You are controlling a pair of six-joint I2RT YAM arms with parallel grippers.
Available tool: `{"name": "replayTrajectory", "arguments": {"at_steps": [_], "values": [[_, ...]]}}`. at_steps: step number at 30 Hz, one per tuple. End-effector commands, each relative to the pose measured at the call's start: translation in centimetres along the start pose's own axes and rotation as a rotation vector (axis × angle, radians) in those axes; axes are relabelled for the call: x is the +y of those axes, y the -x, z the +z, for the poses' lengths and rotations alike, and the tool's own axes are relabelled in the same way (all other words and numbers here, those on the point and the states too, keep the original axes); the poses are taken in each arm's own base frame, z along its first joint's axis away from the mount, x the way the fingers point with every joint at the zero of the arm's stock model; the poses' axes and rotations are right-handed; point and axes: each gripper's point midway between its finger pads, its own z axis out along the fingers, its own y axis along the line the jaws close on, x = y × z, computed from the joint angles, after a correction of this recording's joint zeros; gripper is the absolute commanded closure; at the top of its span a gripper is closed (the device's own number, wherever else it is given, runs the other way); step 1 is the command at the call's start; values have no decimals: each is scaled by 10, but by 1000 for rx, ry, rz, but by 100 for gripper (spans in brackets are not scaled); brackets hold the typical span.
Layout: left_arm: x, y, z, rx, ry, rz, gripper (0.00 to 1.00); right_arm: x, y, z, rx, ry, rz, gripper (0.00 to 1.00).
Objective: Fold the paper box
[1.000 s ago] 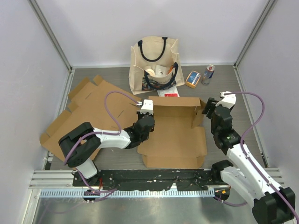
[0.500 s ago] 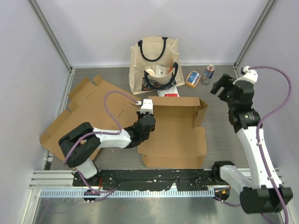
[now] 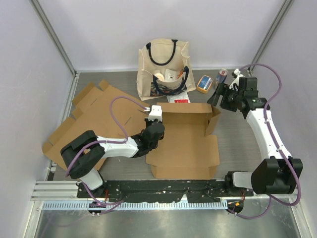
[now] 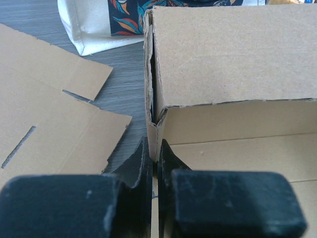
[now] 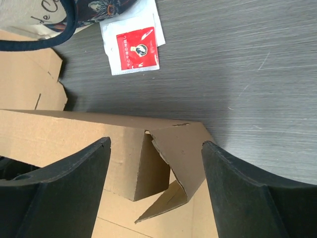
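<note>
My left end effector (image 4: 154, 152) is pressed together on the left side wall of the paper box (image 3: 185, 144). Its two fingers pinch the thin cardboard edge just below the corner where that wall meets the upright back panel. My right end effector (image 5: 156, 163) is spread wide and holds nothing. It hangs above the box's far right corner, where a loose corner flap (image 5: 176, 163) stands at a tilt rather than square. The box sits open in the middle of the desk (image 5: 237, 59), a little closer to the near edge, with its back panel raised and its base lying flat toward me. Just beyond the back panel a red-and-white sachet (image 5: 134, 49) lies flat on the desk, and behind it a cream tote bag (image 3: 165, 67) stands against the far edge. Toward the far right corner I see an orange packet (image 3: 204, 83) and a drink can (image 3: 221, 78) side by side. A flat cardboard sheet with slots and flaps is spread along the left edge.
</note>
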Motion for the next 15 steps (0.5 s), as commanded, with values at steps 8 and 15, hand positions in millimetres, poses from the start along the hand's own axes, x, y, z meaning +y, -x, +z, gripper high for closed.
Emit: {"name": "replayTrajectory", "arguments": {"at_steps": [8,15], "values": [[1,-4,-3,27,1,16,100,50,-30,0,18,240,274,47],[15,2,-2,-12,94,-6,100,55,-23,14,-62,246,524,54]]}}
